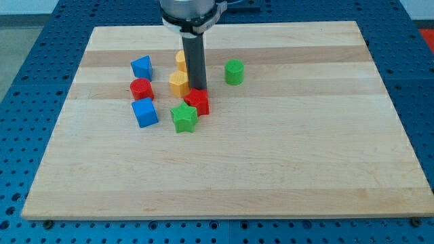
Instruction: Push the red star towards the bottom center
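The red star (199, 102) lies on the wooden board (271, 156), left of the board's middle. My tip (197, 89) stands at the star's upper edge, touching or nearly touching it. The green star (184, 117) lies against the red star's lower left. A yellow block (178, 83) sits just left of my tip, and another yellow block (181, 60) is partly hidden behind the rod.
A red cylinder (141, 88) and two blue blocks (142, 66) (144, 112) lie further to the left. A green cylinder-like block (234, 71) lies to the right of the rod. The board sits on a blue perforated table (27, 81).
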Robot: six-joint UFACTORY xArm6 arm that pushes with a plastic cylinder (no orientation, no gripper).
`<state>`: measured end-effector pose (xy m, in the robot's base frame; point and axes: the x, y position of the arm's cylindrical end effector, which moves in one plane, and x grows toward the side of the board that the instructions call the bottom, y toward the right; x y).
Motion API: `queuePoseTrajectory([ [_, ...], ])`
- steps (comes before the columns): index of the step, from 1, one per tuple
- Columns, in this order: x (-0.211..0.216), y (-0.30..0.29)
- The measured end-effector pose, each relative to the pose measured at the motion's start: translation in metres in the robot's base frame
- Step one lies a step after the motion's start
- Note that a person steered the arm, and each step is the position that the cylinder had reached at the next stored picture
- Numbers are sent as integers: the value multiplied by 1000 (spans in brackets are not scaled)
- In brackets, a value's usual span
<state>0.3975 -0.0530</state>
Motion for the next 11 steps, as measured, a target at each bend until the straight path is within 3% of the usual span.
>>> queuePoseTrajectory([
  [2,34,-6],
  [3,28,-12],
  [4,23,-55],
  [7,57,-21],
  [10,81,103],
  [11,91,104],
])
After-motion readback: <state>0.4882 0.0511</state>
